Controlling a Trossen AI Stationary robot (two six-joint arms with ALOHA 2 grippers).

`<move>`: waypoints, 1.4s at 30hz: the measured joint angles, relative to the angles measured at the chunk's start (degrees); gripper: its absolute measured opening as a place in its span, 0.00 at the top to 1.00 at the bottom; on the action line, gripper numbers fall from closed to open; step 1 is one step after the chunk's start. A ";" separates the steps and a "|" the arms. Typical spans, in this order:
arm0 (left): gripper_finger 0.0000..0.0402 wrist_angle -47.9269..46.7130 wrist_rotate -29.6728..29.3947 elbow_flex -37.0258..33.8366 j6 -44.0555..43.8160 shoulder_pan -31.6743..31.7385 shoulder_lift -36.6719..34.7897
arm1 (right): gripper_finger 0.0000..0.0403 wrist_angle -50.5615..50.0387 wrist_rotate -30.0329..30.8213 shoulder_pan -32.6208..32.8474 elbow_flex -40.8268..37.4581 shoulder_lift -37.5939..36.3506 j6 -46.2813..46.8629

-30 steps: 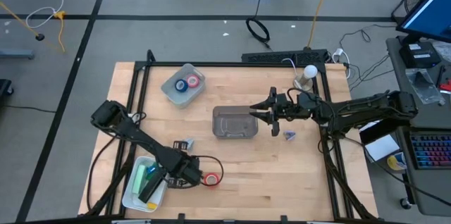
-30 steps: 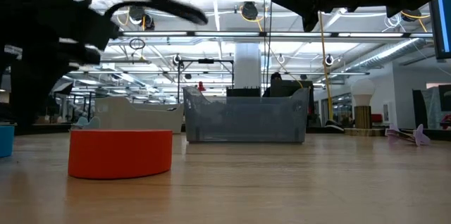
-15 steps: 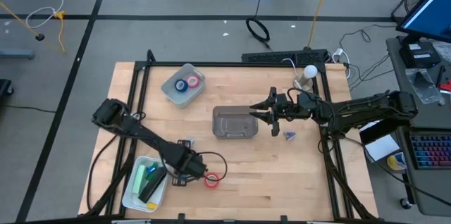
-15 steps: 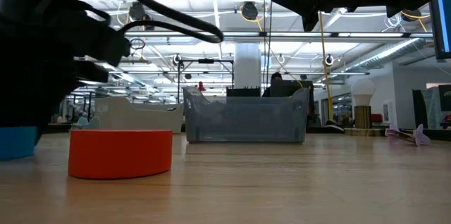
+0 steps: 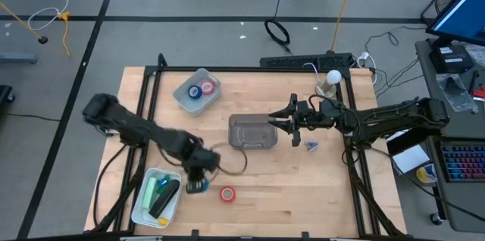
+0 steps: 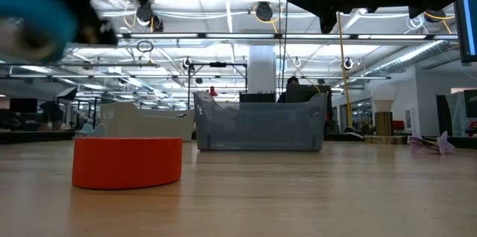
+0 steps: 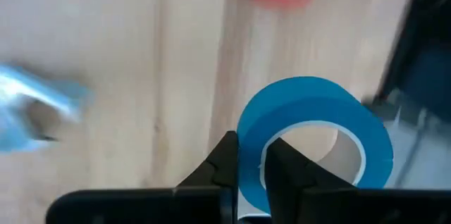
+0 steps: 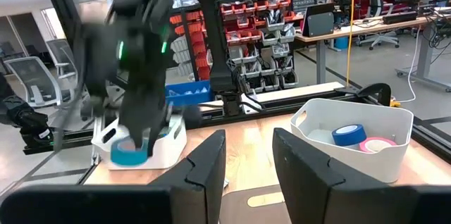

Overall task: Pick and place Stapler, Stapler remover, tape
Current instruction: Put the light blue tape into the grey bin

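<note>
Four tape rolls show: two blue point(image 5: 197, 186) point(image 5: 195, 92), two red point(image 5: 227, 194) point(image 5: 207, 86); three bins: white point(image 5: 144, 195), pale grey point(image 5: 182, 97), clear grey point(image 5: 252, 145).

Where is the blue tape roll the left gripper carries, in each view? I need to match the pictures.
High view: blue tape roll under the left gripper, beside the white bin.
Low view: blurred at the top left, off the table.
Left wrist view: pinched between the fingers, roll at.
Right wrist view: in front of the white bin.
Shared landmark: red tape roll on the table.
</note>
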 joint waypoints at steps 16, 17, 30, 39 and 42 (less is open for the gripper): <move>0.91 -5.12 -49.83 1.21 -8.75 17.42 -30.58 | 0.73 0.02 0.11 0.00 0.00 0.01 0.00; 0.91 -6.78 -50.76 1.21 -8.23 19.38 -30.55 | 0.73 -0.01 0.11 0.00 0.00 0.01 0.00; 0.91 -8.53 -44.55 1.17 21.06 43.45 -16.06 | 0.73 0.00 0.17 0.00 -0.02 0.01 0.00; 0.90 -7.85 -36.47 1.12 33.64 56.09 -3.94 | 0.73 -0.01 0.19 0.00 -0.02 0.01 0.00; 0.90 -6.91 -33.07 1.12 35.40 58.54 -1.59 | 0.74 0.01 0.20 -0.02 -0.02 0.01 0.00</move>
